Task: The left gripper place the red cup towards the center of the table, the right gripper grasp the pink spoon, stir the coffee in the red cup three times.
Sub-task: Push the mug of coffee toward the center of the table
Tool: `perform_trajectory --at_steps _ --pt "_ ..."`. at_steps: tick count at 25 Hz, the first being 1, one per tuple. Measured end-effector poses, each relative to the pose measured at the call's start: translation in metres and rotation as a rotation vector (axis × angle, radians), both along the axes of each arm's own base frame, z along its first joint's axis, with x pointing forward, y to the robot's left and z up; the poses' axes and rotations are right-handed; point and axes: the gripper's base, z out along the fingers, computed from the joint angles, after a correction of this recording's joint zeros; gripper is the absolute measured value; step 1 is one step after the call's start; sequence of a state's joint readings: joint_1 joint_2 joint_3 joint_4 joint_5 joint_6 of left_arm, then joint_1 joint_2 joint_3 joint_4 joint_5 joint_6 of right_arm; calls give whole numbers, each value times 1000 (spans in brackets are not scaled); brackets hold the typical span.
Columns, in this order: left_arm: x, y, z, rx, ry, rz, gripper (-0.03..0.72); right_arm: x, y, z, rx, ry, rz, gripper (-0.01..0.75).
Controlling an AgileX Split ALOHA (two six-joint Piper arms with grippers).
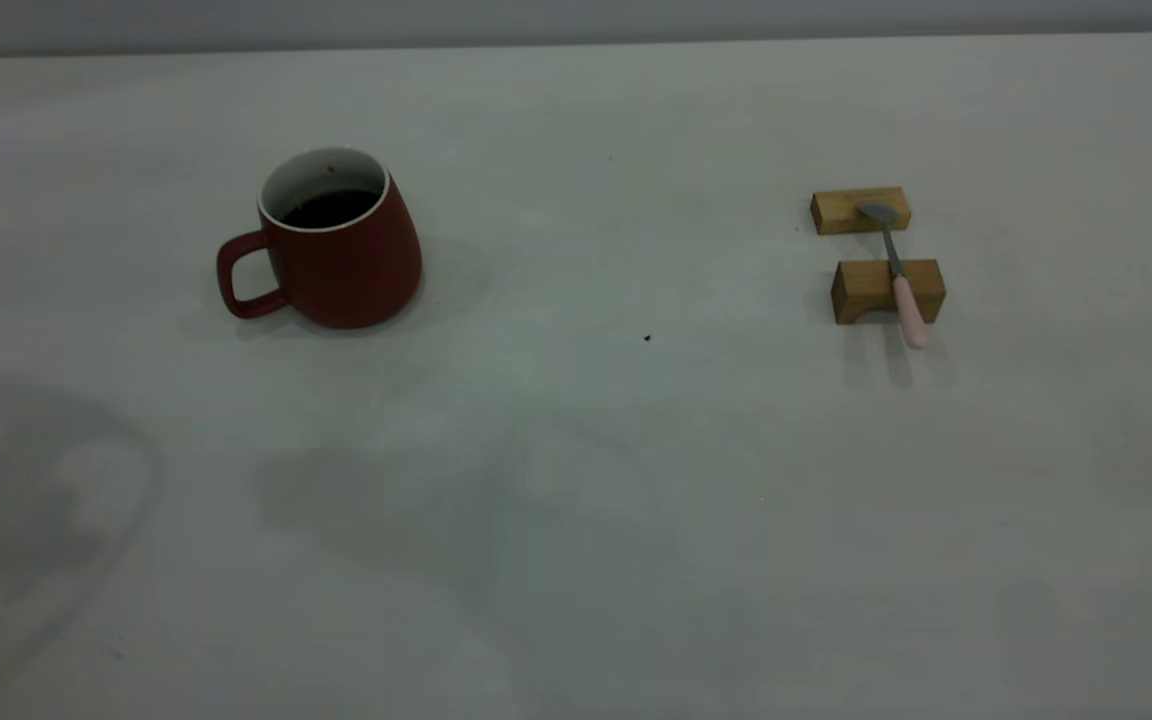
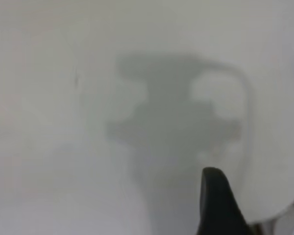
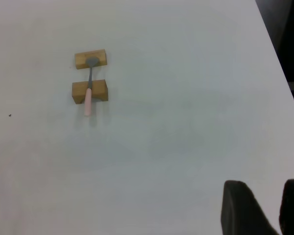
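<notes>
The red cup (image 1: pixel 341 250) stands upright on the left part of the worktop (image 1: pixel 576 500), its handle turned to the left, with dark coffee (image 1: pixel 331 208) low against its white inner wall. Well apart on the right, the pink spoon (image 1: pixel 896 268) lies across two wooden blocks (image 1: pixel 881 290), its grey bowl on the far block and its pink handle overhanging the near one. My left gripper (image 2: pixel 218 205) hangs above bare worktop; it stands open. My right gripper (image 3: pixel 262 210) hovers far from the spoon, its two fingers a little apart, holding nothing.
</notes>
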State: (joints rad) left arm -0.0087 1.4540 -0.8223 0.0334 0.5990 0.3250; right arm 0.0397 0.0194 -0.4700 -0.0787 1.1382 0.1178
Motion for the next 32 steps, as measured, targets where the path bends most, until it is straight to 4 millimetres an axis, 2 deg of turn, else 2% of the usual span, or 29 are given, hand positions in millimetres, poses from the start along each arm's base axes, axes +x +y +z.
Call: perform_trajectory --at_steps 9,13,16,18,23,29,32 --pt "108 -11 -43 -9 47 -403 478 0 0 0 0 -1 0 238" --pt "149 -12 -73 17 83 -553 476 0 0 0 0 -1 0 238" --pt "171 -14 -102 14 121 -663 465 0 0 0 0 -1 0 238" --pt "182 -15 -116 4 141 -743 456 0 0 0 0 -1 0 238" --pt "194 -20 -148 -10 189 -920 447 0 0 0 0 -1 0 238" --pt "194 -38 -171 -73 183 -1021 446 0 0 0 0 -1 0 238" --pt "192 -49 -175 -87 183 -1047 446 0 0 0 0 -1 0 238"
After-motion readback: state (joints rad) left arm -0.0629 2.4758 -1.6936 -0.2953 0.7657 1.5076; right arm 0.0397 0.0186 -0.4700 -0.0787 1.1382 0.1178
